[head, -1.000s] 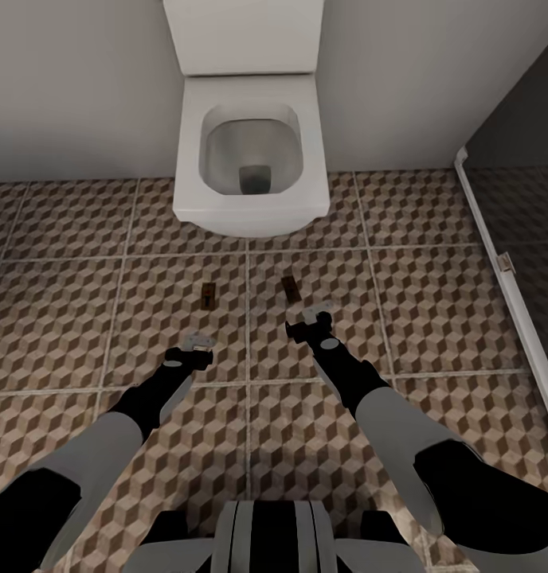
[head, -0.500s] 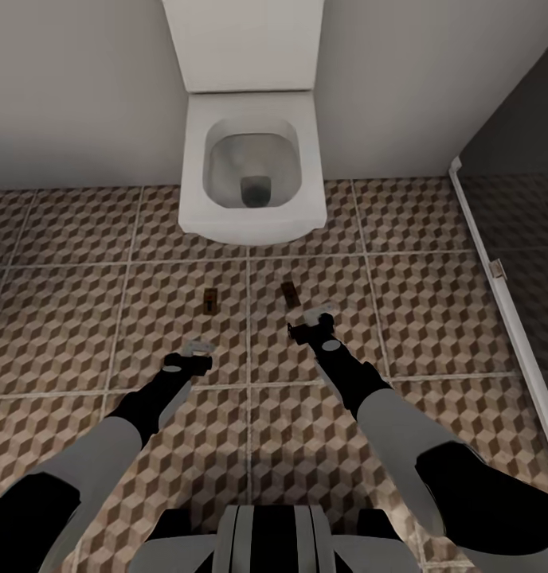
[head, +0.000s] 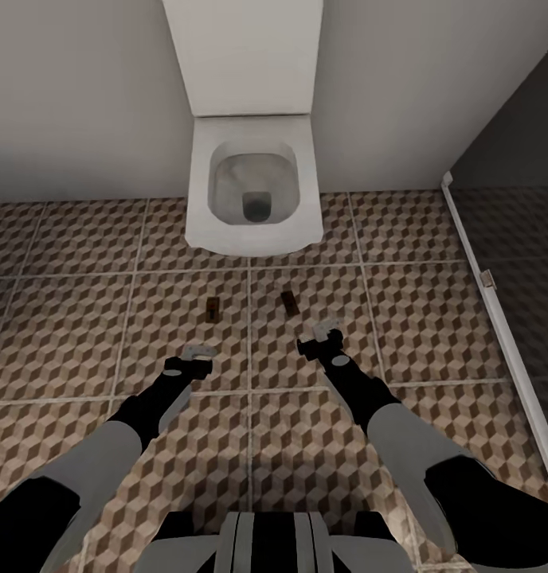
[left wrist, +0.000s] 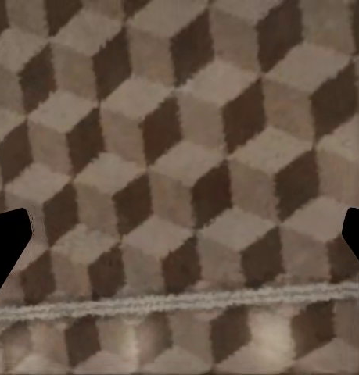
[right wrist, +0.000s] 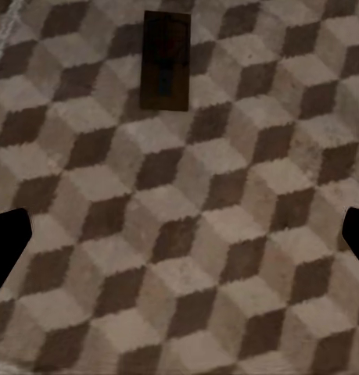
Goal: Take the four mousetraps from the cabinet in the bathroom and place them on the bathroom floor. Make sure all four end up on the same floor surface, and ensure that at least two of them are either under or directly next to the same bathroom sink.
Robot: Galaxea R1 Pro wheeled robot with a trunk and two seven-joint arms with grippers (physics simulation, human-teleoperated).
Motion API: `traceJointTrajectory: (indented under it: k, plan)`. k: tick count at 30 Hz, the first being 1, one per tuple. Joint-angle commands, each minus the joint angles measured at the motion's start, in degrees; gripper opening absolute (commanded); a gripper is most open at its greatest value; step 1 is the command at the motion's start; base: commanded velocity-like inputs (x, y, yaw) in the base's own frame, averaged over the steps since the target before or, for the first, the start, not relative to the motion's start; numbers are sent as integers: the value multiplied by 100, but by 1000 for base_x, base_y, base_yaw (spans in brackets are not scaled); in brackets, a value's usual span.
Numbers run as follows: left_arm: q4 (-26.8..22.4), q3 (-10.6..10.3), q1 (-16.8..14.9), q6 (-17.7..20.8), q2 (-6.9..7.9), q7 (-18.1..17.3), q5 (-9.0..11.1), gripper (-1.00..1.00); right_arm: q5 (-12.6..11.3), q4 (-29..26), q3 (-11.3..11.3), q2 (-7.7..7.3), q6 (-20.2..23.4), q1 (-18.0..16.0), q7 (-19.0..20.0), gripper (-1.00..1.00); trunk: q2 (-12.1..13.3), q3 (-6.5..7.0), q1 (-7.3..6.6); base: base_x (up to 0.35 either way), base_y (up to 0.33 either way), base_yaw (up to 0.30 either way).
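The bathroom floor (head: 59, 334) is made of large square tiles printed with a brown and beige cube pattern, with pale grout lines between them. The left pincer (head: 199, 351) hangs low over a tile with its two fingers apart and nothing between them; in the left wrist view its dark fingertips (left wrist: 8, 238) stand at both edges over bare tile and one grout line. Two mousetraps lie flat on the floor in front of the white, square-shaped toilet (head: 254, 187). The left mousetrap (head: 213, 309) is a small tan wooden rectangle with dark metal parts, left of a grout line. The right mousetrap (head: 289, 302) lies just right of that line, slightly turned. The right pincer (head: 322, 337) is just beside it, fingers spread, holding nothing. At far right stands a dark glass panel (head: 513, 239) with a white frame.
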Motion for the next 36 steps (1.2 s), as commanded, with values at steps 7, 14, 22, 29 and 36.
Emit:
traceJointTrajectory:
  k: [7, 14, 22, 29, 36]
  plan:
    - [-10, -48, 136, 28, 9, 44, 53, 100, 59, 52, 27, -73, -132, 126, -37, 100, 281, 189, -155, 0, 0, 0]
    - [33, -48, 295, 17, 9, 42, 53, 100, 51, 325, 27, -222, -364, 142, -38, 100, 562, 379, -308, 0, 0, 0]
    - [839, -82, 527, -826, -78, 14, 53, 100, 50, 1028, 20, -268, -955, 146, -44, 100, 883, 597, -484, 0, 0, 0]
    - [2220, -91, 571, -1948, -148, -419, 53, 100, 35, 1819, 19, -358, -1558, 146, -57, 100, 1163, 788, -638, 0, 0, 0]
    - [3165, -86, 618, -2872, -187, -593, 57, 100, -58, 2276, 17, -508, -2108, 176, -72, 100, 1444, 978, -791, 0, 0, 0]
